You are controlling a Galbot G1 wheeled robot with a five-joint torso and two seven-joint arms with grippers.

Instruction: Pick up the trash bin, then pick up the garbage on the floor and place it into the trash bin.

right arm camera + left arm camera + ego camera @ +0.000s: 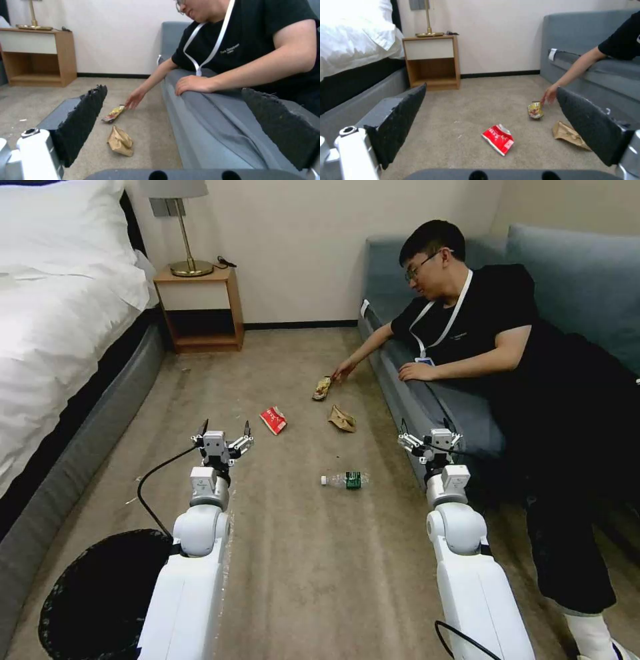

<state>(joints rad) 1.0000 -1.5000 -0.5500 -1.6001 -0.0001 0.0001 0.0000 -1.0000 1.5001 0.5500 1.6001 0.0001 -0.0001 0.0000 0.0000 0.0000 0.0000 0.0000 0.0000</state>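
The trash bin stands on the carpet at the lower left, beside my left arm, its black bag showing. The garbage lies ahead on the floor: a red wrapper, a tan paper bag, a brown-gold snack wrapper and a clear bottle. A person's hand touches the snack wrapper. My left gripper hangs open high above the floor, well short of the red wrapper. My right gripper is open beside the sofa edge.
A bed runs along the left and a grey sofa along the right, with a person leaning over its edge. A wooden nightstand with a lamp stands at the far wall. Open carpet lies between the two arms.
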